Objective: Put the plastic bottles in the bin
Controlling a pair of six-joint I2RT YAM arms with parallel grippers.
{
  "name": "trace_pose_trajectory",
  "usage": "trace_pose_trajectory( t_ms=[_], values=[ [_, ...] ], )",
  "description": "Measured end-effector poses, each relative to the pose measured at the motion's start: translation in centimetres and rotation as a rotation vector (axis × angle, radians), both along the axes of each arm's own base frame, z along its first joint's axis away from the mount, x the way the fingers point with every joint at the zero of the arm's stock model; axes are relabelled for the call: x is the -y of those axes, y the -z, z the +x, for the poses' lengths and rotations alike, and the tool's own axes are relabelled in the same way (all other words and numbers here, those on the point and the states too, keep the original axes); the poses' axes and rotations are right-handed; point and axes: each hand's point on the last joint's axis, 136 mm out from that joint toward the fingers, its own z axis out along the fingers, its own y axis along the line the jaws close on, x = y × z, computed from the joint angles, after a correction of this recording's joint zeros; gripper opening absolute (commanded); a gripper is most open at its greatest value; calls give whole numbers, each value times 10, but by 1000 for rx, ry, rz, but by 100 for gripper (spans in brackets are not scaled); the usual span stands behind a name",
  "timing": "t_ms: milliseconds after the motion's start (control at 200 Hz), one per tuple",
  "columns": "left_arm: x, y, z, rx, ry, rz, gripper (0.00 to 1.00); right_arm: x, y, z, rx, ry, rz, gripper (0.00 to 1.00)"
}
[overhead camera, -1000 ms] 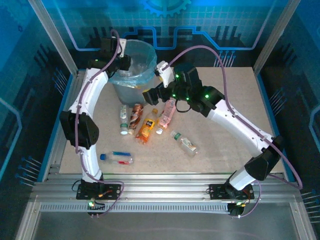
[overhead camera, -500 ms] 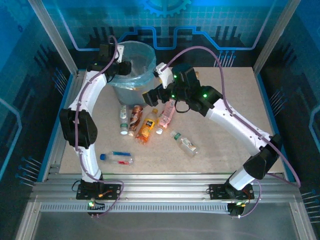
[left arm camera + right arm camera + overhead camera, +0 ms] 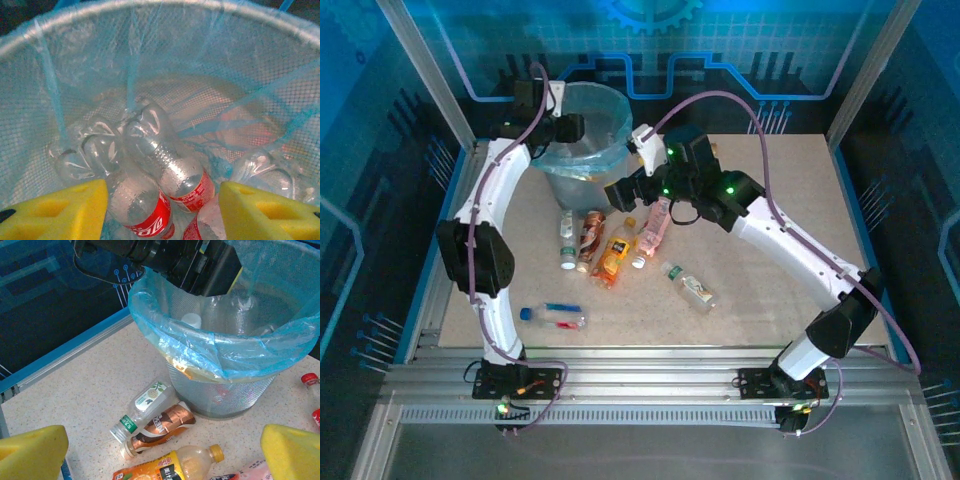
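Note:
The bin (image 3: 588, 150), grey mesh lined with a light-blue bag, stands at the back of the table. My left gripper (image 3: 570, 128) hangs over its left rim, open, with nothing between its yellow fingers (image 3: 55, 210). Below it, inside the bin (image 3: 150, 60), lie several clear plastic bottles, three with red labels (image 3: 150, 216) (image 3: 194, 190). My right gripper (image 3: 617, 190) is open above loose bottles in front of the bin: a green-label one (image 3: 145, 407), a brown one (image 3: 162, 427) and an orange one (image 3: 170, 467).
A pink bottle (image 3: 656, 226), a clear green-label bottle (image 3: 690, 287) and a blue-capped bottle (image 3: 555, 316) lie further out on the speckled table (image 3: 780, 210). A red cap (image 3: 310, 378) shows right of the bin. Metal rails edge the table.
The left gripper's jaws have parted over the bin and its wrist has shifted slightly back. The right arm has hardly moved.

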Motion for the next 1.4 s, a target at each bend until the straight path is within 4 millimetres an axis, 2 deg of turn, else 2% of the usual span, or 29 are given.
trace_pose_trajectory(
  t_ms=[100, 205, 350, 485, 550, 610, 720, 805, 925, 1110, 1276, 1401],
  values=[
    [1, -10, -3, 9, -4, -19, 61, 1, -2, 0, -3, 3, -6, 100],
    [1, -31, -9, 42, -10, -41, 61, 3, -8, 3, 1, 10, -3, 99],
    [2, -80, -27, 128, -12, -75, 61, 17, -13, 13, 10, 42, -7, 97],
    [7, -130, -55, 225, 3, -93, 61, 44, -11, 35, -7, 109, -29, 96],
    [17, -155, -73, 277, 27, -101, 60, 59, -7, 50, -17, 148, -45, 96],
    [34, -173, -91, 320, 67, -110, 61, 75, 1, 66, -31, 189, -61, 96],
    [78, -187, -122, 348, 168, -126, 61, 101, 26, 94, -82, 253, -93, 93],
    [118, -184, -139, 338, 261, -139, 61, 119, 52, 116, -134, 292, -117, 92],
    [169, -166, -150, 291, 368, -144, 61, 141, 90, 145, -199, 343, -155, 92],
    [235, -114, -139, 175, 474, -123, 62, 160, 140, 184, -262, 379, -211, 93],
    [279, -67, -125, 73, 529, -114, 62, 170, 178, 212, -288, 389, -256, 94],
    [297, -47, -120, 21, 546, -135, 62, 175, 205, 230, -312, 384, -289, 94]
  ],
)
